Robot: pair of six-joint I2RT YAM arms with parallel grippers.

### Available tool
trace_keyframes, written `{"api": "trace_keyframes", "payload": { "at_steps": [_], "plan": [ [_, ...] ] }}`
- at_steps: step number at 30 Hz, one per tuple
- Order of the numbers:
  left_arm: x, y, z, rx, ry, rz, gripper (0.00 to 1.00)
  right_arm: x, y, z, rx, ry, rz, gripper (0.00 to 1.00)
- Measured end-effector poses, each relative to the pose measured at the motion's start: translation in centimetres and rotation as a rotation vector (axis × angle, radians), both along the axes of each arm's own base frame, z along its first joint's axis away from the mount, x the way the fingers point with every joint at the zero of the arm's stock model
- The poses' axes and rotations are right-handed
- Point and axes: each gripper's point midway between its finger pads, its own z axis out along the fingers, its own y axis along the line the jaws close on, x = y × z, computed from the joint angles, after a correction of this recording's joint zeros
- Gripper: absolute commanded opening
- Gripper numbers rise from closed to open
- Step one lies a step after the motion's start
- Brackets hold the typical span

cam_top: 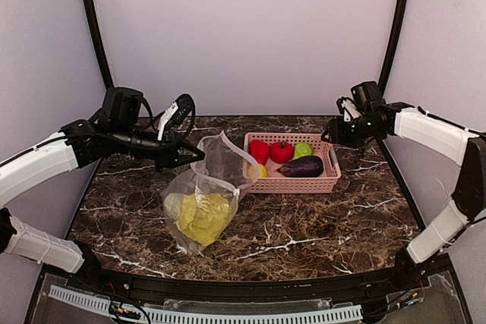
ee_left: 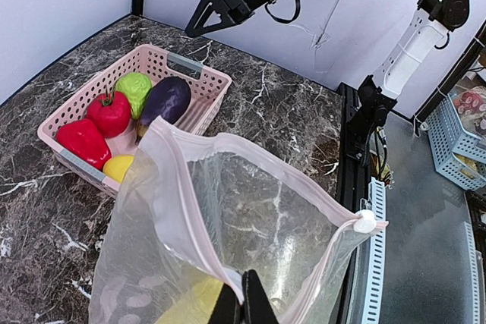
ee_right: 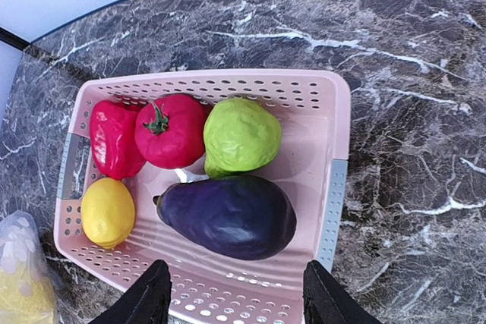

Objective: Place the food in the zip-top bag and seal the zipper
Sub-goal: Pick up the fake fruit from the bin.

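**Zip-top bag** (cam_top: 199,199): slumped at centre of table (cam_top: 319,233), mouth raised toward 12 o'clock, zipper (ee_left: 288,176) unsealed. Contents: cabbage (cam_top: 203,216) only.

**Left pincer** (ee_left: 243,305): clamped on the mouth rim and lifting it, apparently so the opening gapes.

**Basket** (cam_top: 296,185): at 2 o'clock of the bag. Holds red pepper (ee_right: 112,138), tomato (ee_right: 171,130), green piece (ee_right: 241,136), lemon (ee_right: 108,212) and aubergine (ee_right: 228,216), all awaiting transfer.

**Right pincer** (ee_right: 235,294): jaws wide, empty, poised above the basket, likely for picking.

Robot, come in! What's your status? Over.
Left hand shut on bag rim, mouth held open. Right hand open, empty, over basket. Cabbage in bag; five pieces in basket. Nothing blocking bag mouth.
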Motion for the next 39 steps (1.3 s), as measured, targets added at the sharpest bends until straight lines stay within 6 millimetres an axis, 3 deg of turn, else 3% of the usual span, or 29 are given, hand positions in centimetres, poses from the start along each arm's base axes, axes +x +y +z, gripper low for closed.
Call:
{"api": "trace_keyframes", "payload": {
  "at_steps": [7,18,30,39],
  "plan": [
    [0.0,0.0,0.0,-0.001,-0.002,0.0,0.01,1.8,2.4,-4.5,-0.05,0.092,0.052,0.64],
    [-0.1,-0.1,-0.1,-0.002,-0.002,-0.003,0.01,6.0,4.9,-8.3,-0.081,0.132,0.079,0.73],
    [-0.1,-0.1,-0.1,-0.002,-0.002,-0.005,0.01,7.9,5.4,-11.5,-0.095,0.174,0.056,0.81],
    [-0.1,-0.2,0.0,-0.003,-0.002,-0.007,0.01,8.7,5.5,-12.1,-0.095,0.174,0.043,0.79]
  ]
}}
